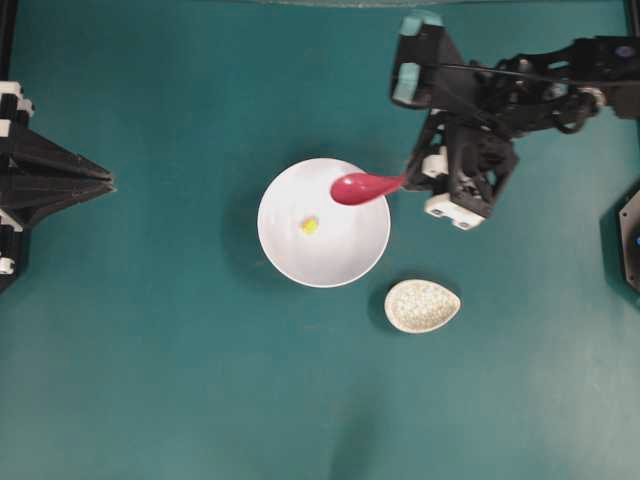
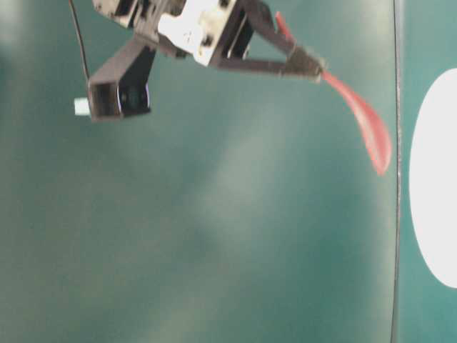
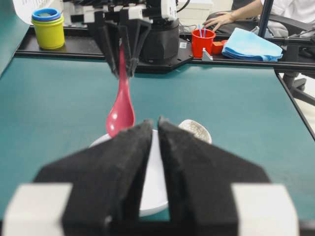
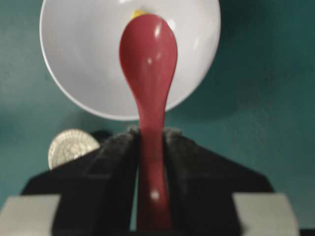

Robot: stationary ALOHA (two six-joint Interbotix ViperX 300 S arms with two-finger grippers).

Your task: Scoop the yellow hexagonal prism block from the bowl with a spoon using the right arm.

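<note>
Right gripper is clamped on the spoon handle, scoop hanging over the bowl's right rim, above it and not dipped in. Block sits near bowl centre, just beyond the scoop tip along the spoon's long axis, so my read is push forward and down. Right arm is far nearer; left gripper is parked well off, jaws nearly together, holding nothing. Spoon is glossy red, deep oval scoop; bowl smooth white; block tiny, yellow. Speckled spoon rest lies beside the bowl.
</note>
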